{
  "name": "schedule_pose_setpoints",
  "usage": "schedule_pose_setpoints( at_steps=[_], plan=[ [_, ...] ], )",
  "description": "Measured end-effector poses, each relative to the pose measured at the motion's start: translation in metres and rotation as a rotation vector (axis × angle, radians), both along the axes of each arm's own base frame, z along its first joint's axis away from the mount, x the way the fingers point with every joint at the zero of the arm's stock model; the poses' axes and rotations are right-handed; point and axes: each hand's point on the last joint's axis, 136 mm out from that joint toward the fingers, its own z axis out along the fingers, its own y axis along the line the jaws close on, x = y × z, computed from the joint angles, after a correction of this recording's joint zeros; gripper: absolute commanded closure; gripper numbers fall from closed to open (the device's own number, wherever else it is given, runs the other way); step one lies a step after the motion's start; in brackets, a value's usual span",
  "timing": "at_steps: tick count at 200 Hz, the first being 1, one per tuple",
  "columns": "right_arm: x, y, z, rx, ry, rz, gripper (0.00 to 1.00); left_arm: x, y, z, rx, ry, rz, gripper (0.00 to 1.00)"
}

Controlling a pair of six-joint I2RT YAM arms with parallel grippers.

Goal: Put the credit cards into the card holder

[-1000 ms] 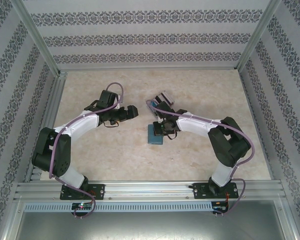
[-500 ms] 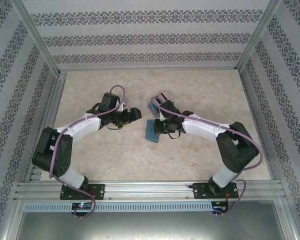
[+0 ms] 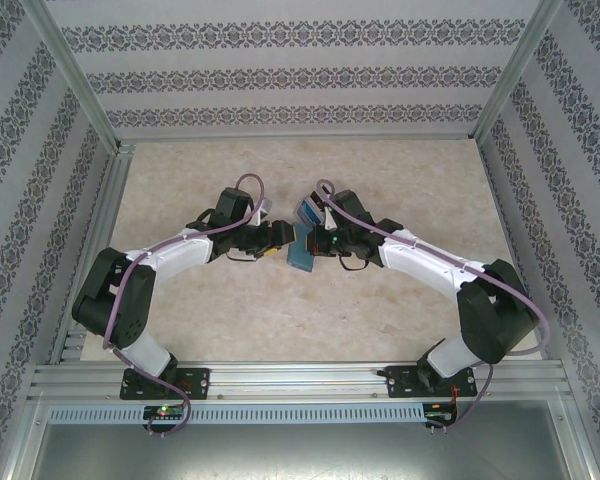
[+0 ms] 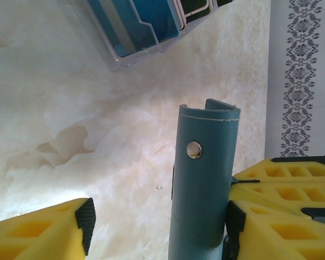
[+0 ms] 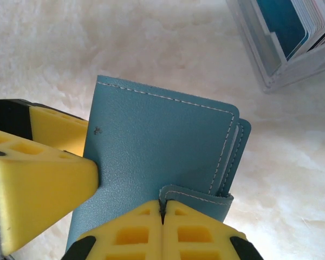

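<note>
The card holder [image 3: 300,258], a teal stitched leather wallet, hangs just above the table between both arms. My right gripper [image 5: 162,208] is shut on its snap strap, seen from above as the right gripper [image 3: 317,248]. In the left wrist view the card holder [image 4: 203,184] stands edge-on with its metal snap showing, and my left gripper [image 4: 160,230] is open around it. One pad touches its right side; the other is well clear. The credit cards [image 4: 146,21] stand upright in a clear plastic box [image 5: 271,65]. A yellow left finger [image 5: 38,179] presses the holder's cover [image 5: 157,146].
The clear box [image 3: 308,211] sits just behind the two grippers on the marbled tabletop [image 3: 400,170]. Patterned walls and aluminium rails [image 3: 90,250] enclose the table on three sides. Both arm bases are bolted at the near edge.
My left arm has swung right until its jaws straddle the card holder, and the jaws have narrowed. The right arm has carried the holder slightly left and farther away.
</note>
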Motion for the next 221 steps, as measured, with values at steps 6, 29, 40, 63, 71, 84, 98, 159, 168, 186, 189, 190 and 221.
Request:
schedule_pose_setpoints(
  at_steps=[6, 29, 40, 63, 71, 84, 98, 159, 168, 186, 189, 190, 221],
  plan=[
    [0.000, 0.000, 0.000, 0.002, 0.000, 0.000, 0.98, 0.000, -0.001, 0.001, -0.005, -0.003, -0.003, 0.38],
    [0.000, 0.001, 0.001, 0.010, 0.003, -0.005, 0.98, -0.001, -0.005, 0.003, -0.013, -0.003, -0.013, 0.38],
    [0.001, 0.002, 0.002, 0.017, 0.003, -0.004, 0.98, -0.002, -0.007, 0.003, -0.014, -0.002, -0.015, 0.40],
    [0.002, 0.004, 0.005, 0.040, 0.005, -0.003, 0.98, -0.004, -0.008, 0.003, -0.017, 0.002, -0.017, 0.51],
    [0.002, 0.005, 0.005, 0.043, 0.005, -0.002, 0.98, -0.003, -0.009, 0.004, -0.022, 0.000, -0.019, 0.58],
    [0.002, 0.005, 0.006, 0.047, 0.008, -0.002, 0.98, -0.003, -0.011, 0.006, -0.034, -0.003, -0.026, 0.66],
    [0.001, 0.006, 0.006, 0.052, 0.013, -0.001, 0.98, -0.003, -0.012, 0.008, -0.038, -0.008, -0.028, 0.73],
    [0.007, -0.002, 0.004, 0.063, 0.026, -0.033, 0.98, -0.001, -0.011, 0.006, -0.030, -0.012, -0.019, 0.80],
    [0.006, -0.002, 0.003, 0.061, 0.028, -0.034, 0.98, -0.001, -0.010, 0.006, -0.026, -0.013, -0.015, 0.77],
    [0.007, -0.005, 0.002, 0.059, 0.029, -0.039, 0.98, 0.001, -0.008, 0.004, -0.013, -0.016, -0.007, 0.61],
    [0.007, -0.005, 0.003, 0.059, 0.028, -0.040, 0.98, 0.001, -0.008, 0.003, -0.005, -0.022, -0.010, 0.60],
    [0.007, -0.005, 0.003, 0.059, 0.028, -0.039, 0.98, 0.001, -0.007, 0.002, -0.004, -0.021, -0.008, 0.59],
    [0.007, -0.007, 0.007, 0.063, 0.021, -0.044, 0.98, 0.002, 0.006, -0.018, 0.085, -0.001, 0.044, 0.46]
  ],
)
